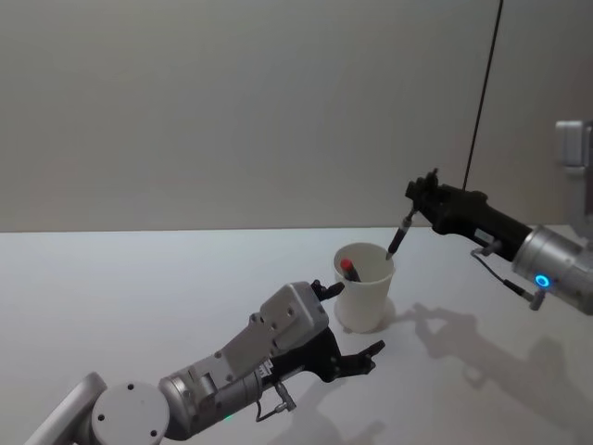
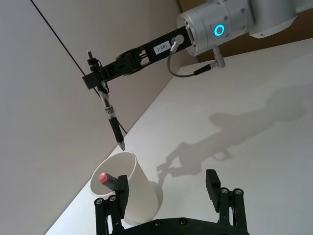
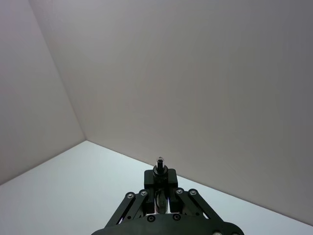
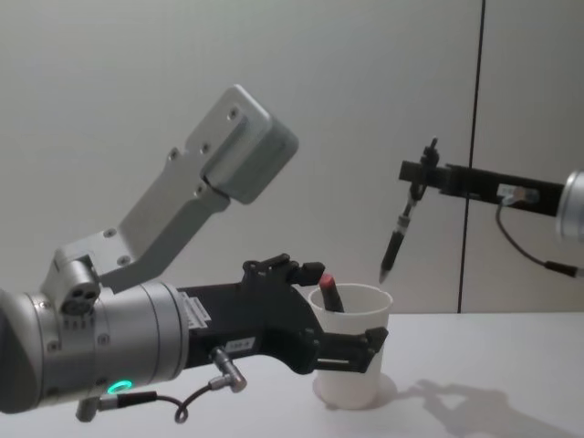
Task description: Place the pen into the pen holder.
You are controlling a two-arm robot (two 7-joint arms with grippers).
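Right claw [image 1: 419,197] grips a black pen [image 1: 399,234] by its upper end, pinched tight between the fingers so the pen hangs almost straight down, slightly tilted, tip lowest. The tip sits just above the rim of the paper cup [image 1: 364,289] on its far right side, not yet inside. Holding it high on the barrel leaves the whole length free to slide into the cup without the fingers meeting the rim, and the near-vertical hang should let it drop cleanly, as I judge it.

Inside the cup, leaning against the left wall, is a dark marker with a red cap [image 1: 349,268]; aiming the pen at the opposite side of the opening looks like a way to avoid it.

Left claw [image 2: 167,188] sits low at the cup, its fingers spread wide. In the left wrist view the cup stands at one finger [image 2: 121,192] rather than squarely between the pair, and I cannot tell whether that finger touches the wall. My guess is that this arm is there to steady the light cup, which could tip when the pen lands.

Cup and both arms are over a plain white table [image 1: 120,278], with a bare grey wall [image 1: 232,102] behind the cup.
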